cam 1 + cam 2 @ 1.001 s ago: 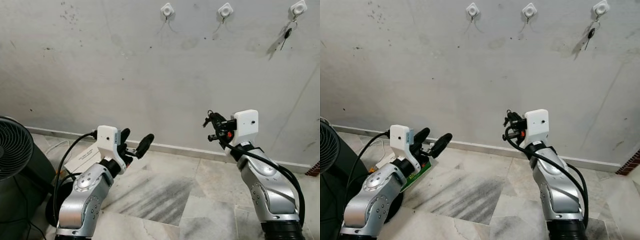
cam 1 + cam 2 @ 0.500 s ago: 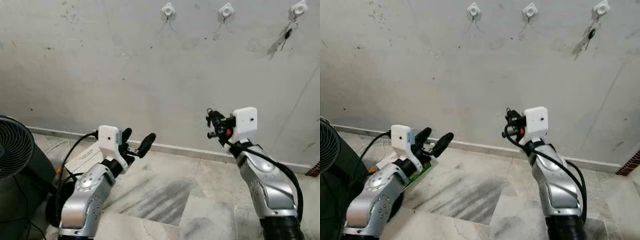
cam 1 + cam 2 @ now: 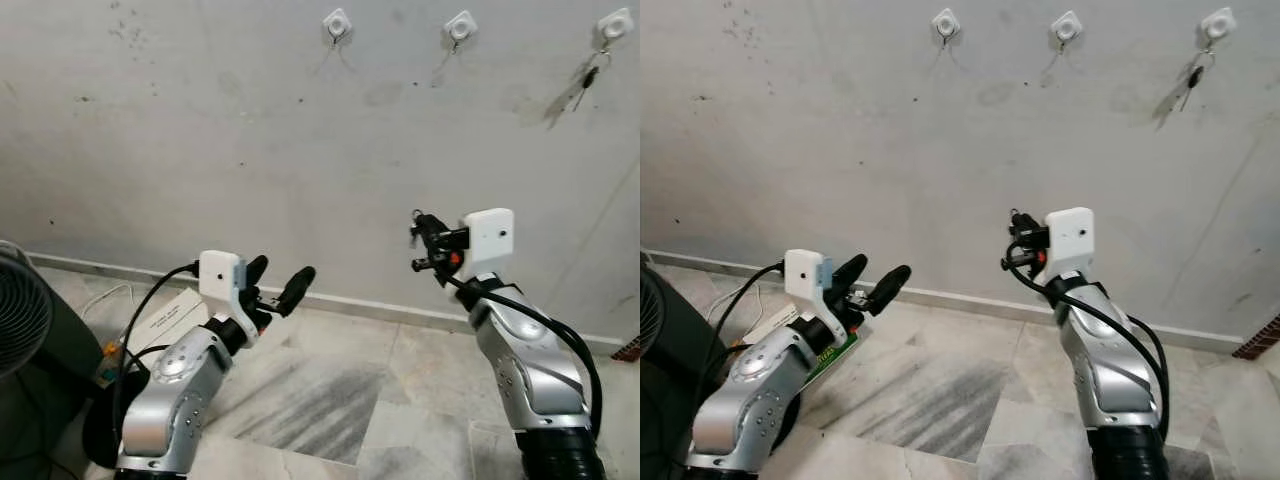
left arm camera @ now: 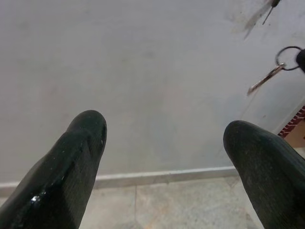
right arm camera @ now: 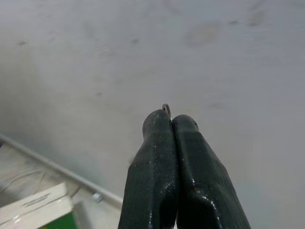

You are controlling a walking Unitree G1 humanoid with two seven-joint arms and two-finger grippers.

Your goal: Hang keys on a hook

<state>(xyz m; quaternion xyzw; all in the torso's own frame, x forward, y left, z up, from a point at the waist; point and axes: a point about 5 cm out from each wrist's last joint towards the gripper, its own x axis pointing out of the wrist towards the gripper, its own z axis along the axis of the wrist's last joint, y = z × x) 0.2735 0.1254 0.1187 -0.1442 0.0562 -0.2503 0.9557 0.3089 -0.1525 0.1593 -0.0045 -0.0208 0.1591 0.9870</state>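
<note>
Lifting slightly, my right gripper (image 3: 418, 240) pinches the small metal key ring (image 4: 287, 58); left gripper (image 3: 275, 283) wide; white wall hooks (image 3: 337, 24) above.

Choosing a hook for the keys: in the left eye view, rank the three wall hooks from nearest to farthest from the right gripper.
From the right gripper:
1. Middle hook, above it.
2. Left hook, up and leftward; close to the first.
3. Right hook, far right, already holding keys.

Evenly, softly lit but slightly motion-blurred; slanting shadows under the hooks (image 3: 337, 22); fairly sharp close black fingers (image 4: 71, 167) in wrist views.
</note>
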